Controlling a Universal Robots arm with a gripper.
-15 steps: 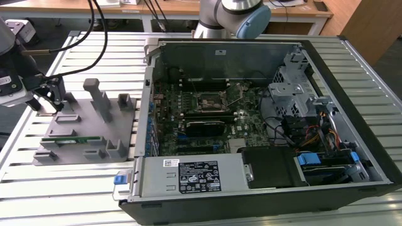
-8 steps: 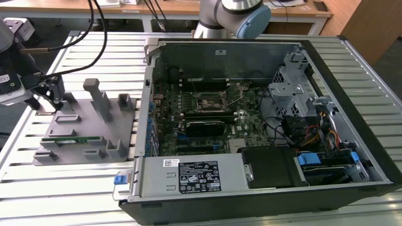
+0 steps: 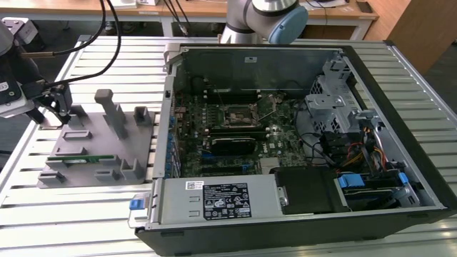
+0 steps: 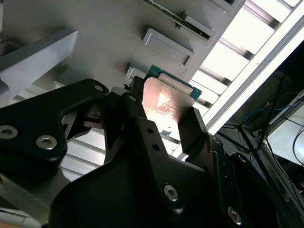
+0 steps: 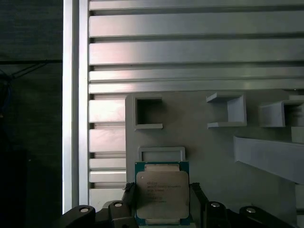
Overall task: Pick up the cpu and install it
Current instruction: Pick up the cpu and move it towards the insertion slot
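Observation:
The cpu [image 5: 161, 192], a flat square chip with a silvery top and a green rim, sits between my two dark fingers. In the second wrist view the cpu [image 4: 167, 97] shows its metal top with a finger against each side. My gripper [image 5: 161, 195] is shut on the cpu just above the grey parts tray [image 5: 199, 142]. Seen from the exterior view, my gripper [image 3: 61, 111] hangs over the tray's far corner [image 3: 75, 115] at that view's left. The open computer case holds the motherboard with its square cpu socket [image 3: 239, 115], well to the right of me.
Grey upright posts [image 3: 111, 110] and small holders rise from the tray, and a green memory stick [image 3: 80, 159] lies in its near part. The silvery-grey case wall [image 3: 166, 107] stands beside the tray. The slatted metal table [image 3: 71, 214] surrounds everything.

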